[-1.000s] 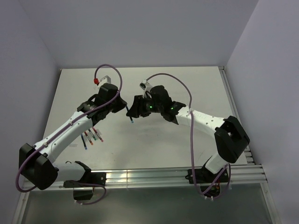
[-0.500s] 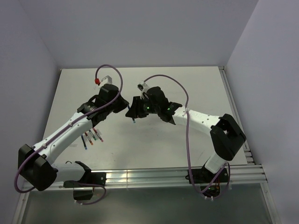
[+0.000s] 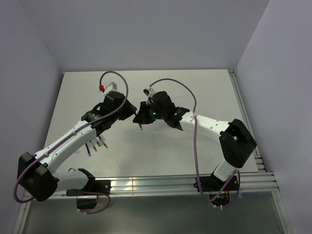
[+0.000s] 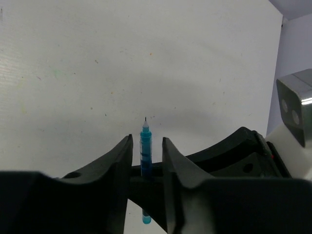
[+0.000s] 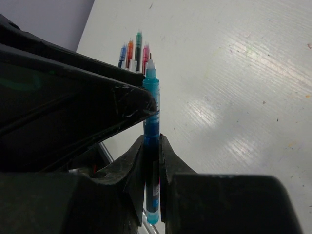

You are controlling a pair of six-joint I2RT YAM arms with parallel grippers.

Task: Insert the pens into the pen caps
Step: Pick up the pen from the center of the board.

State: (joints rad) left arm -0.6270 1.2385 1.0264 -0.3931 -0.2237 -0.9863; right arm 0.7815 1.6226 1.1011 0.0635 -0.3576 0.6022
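Over the middle of the surface [image 3: 204, 87], the right pincer [image 5: 151, 142] pinches the blue pen [image 5: 152, 105], while the left pincer [image 4: 146, 142] stands spread around the same pen, jaws clear of it. A brush from those loose jaws could tilt it askew; spare pens [image 3: 96, 144] lie well apart.

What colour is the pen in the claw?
Blue pen, seen best in the right wrist view.

Uncapped translucent blue pen [image 5: 152, 146], fine tip bare, aloft; other coloured pens [image 3: 96, 144] flat, side by side.
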